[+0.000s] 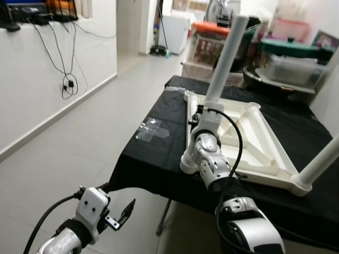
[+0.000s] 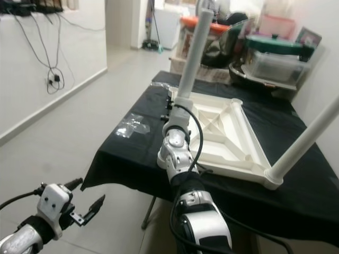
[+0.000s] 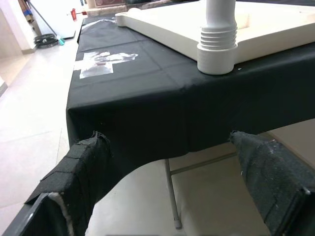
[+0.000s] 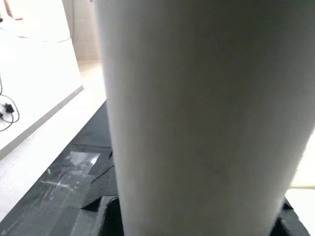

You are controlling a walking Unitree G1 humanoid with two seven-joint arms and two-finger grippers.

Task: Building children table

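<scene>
White tabletop [image 1: 254,143] lies upside down on the black-draped table [image 1: 153,159], near its front edge. One white leg [image 1: 225,58] stands at the near-left corner, tilted slightly; a second leg [image 1: 320,161] sits in the near-right corner socket. Right gripper [image 1: 198,114] is partway up the near-left leg, wrist view shows leg right against it; finger spread: cannot tell. Left gripper [image 1: 124,211] hangs below the table's front edge, fingers [image 3: 83,172] spread wide, holding nothing. Clear plastic bag [image 1: 151,129] lies left of the tabletop.
</scene>
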